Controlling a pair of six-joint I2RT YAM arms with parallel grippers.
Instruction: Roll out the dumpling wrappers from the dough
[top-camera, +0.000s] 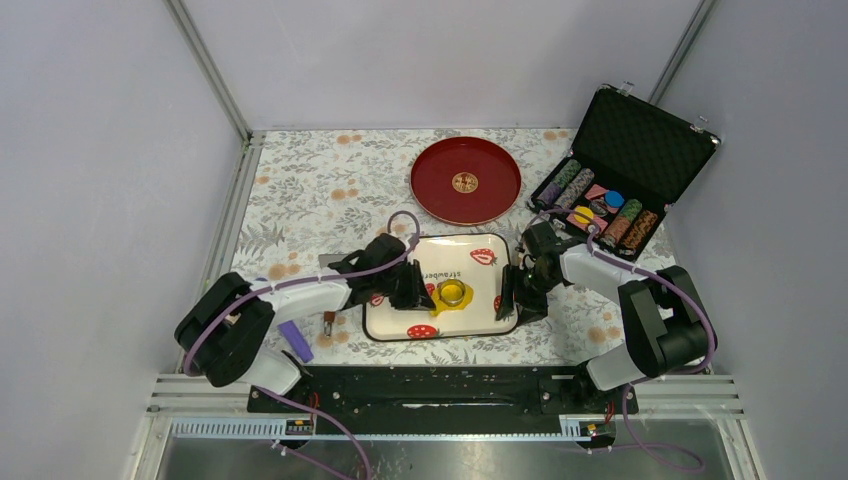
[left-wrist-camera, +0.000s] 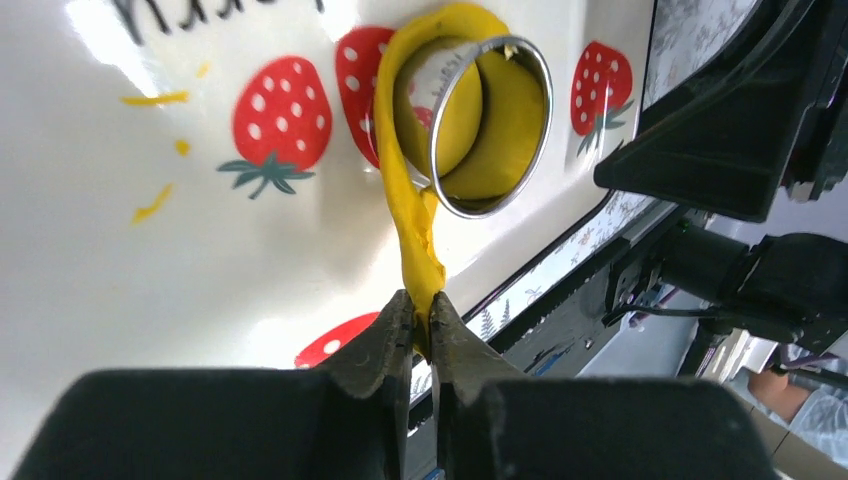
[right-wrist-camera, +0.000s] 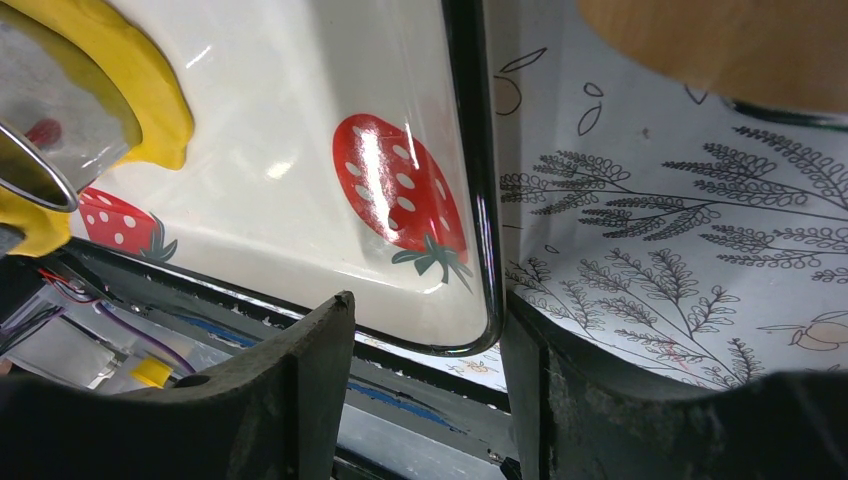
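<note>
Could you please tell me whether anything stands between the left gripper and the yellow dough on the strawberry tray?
Nothing visible does: the left gripper has its jaws shut on a stretched strip of the bright yellow soft dough. The round metal ring cutter sits farther along on the dough, not between them.

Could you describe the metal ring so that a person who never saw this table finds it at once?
Find the white strawberry tray in the middle of the table. On it lies yellow dough; the ring sits in that dough, the only shiny metal hoop.
</note>
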